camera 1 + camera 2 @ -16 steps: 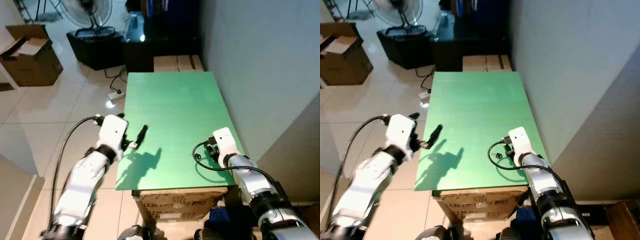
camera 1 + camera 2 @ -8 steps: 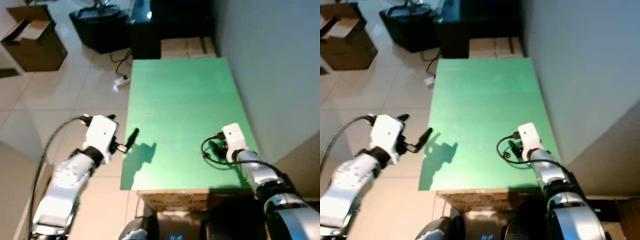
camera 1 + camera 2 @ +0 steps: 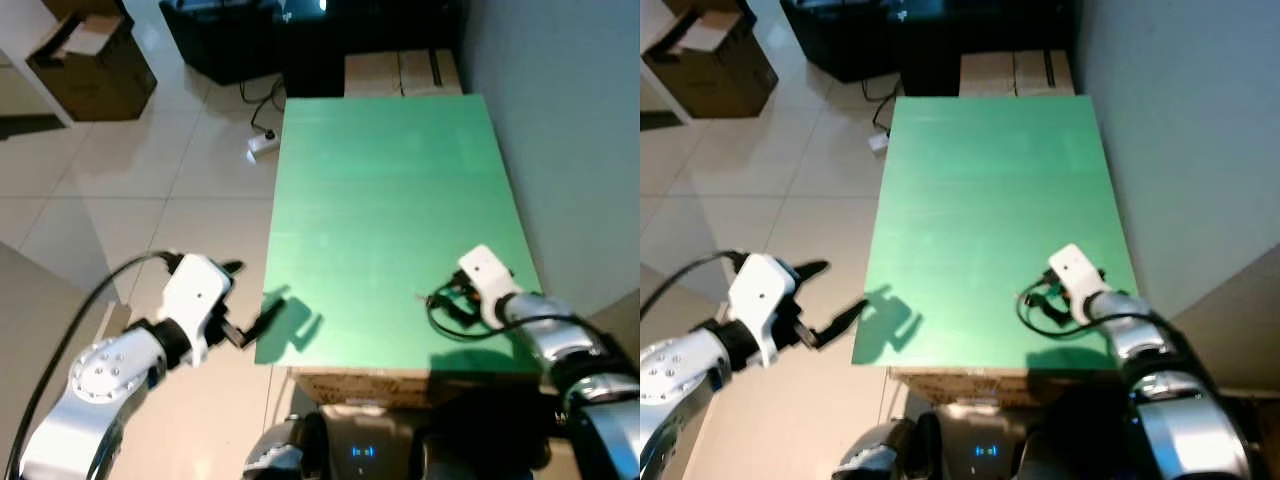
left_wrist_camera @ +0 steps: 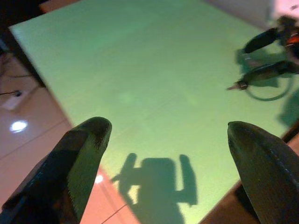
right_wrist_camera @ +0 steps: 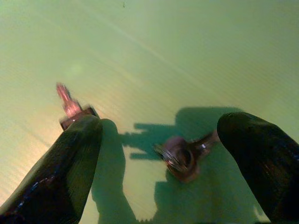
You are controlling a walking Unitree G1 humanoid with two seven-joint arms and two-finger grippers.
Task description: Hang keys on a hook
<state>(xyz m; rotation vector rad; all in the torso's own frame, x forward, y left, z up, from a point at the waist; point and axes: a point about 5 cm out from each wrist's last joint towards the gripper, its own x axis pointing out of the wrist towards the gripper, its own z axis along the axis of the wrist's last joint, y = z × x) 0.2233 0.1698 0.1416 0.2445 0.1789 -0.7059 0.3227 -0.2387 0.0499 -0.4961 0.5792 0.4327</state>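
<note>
My right gripper (image 5: 159, 140) sits low over the smooth matte green counter (image 3: 390, 190), near its front right corner, jaws spread wide. The keys (image 5: 180, 158) (a small metal ring, blurred) lie flat on the counter between the rounded black fingers (image 5: 60, 172). My left gripper (image 4: 168, 140) hovers off the front left edge, jaws also wide apart, holding nothing.

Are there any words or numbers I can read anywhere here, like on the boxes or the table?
None can be read.
Box under the table: dark print on its front edge, too blurred to read.
Brown box on the floor: no print to make out.
Green table: plain, no writing.
Keys: no readable mark.
</note>
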